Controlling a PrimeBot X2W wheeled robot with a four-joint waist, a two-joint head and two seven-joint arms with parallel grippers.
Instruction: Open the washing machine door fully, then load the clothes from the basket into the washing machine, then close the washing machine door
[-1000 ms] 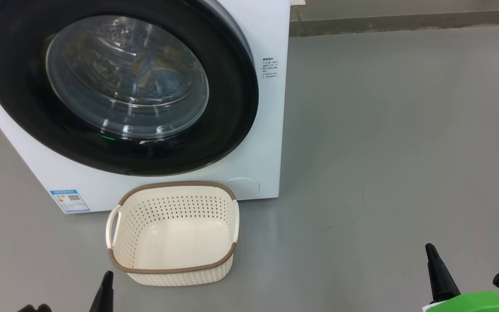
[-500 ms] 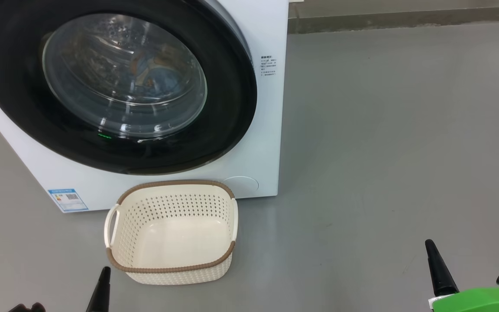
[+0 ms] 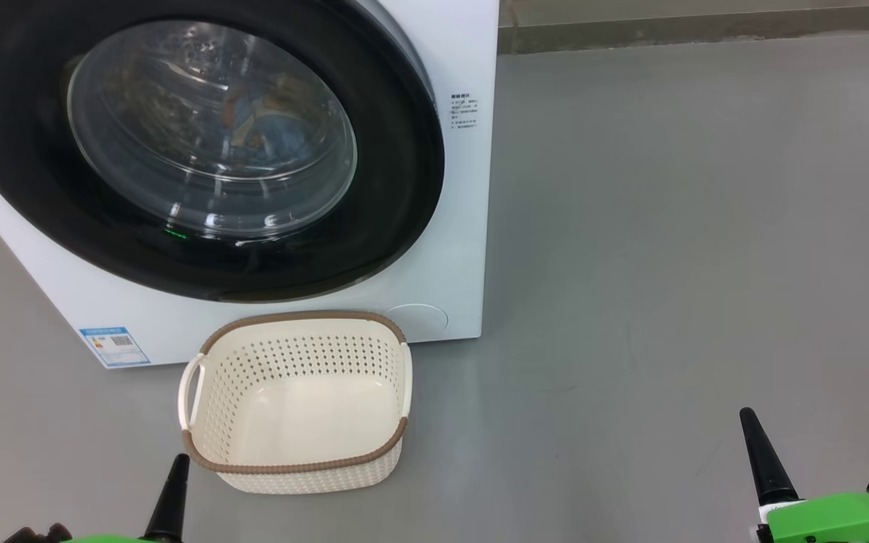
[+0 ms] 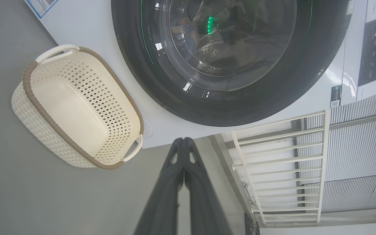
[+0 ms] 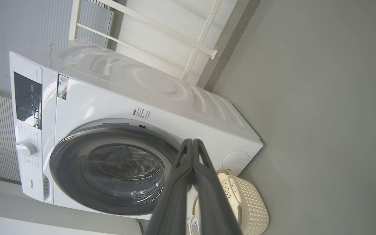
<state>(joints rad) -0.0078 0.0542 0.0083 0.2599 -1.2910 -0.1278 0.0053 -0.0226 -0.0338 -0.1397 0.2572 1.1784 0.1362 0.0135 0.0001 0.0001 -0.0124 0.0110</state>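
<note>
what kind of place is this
Likely a laundry area, perhaps a test room rather than a home: a white front-loading washing machine stands on a bare grey floor, with a small empty perforated basket on the floor in front of it and a white railing behind.

The washing machine (image 3: 465,241) is plain white, with a blue-edged label sticker (image 3: 115,345) at its lower corner. The washing machine door (image 3: 397,196) has a glossy black rim around clear glass, and blue and orange-brown cloth (image 3: 276,124) shows through it (a small green glint sits low on the rim). The basket (image 3: 306,354) is cream-white, dotted with rows of holes, with a woven-look brown rim and white handles. The floor (image 3: 668,226) is flat grey. The left claw (image 3: 176,471) and the right claw (image 3: 751,426) are black, with bright green behind them.
</note>
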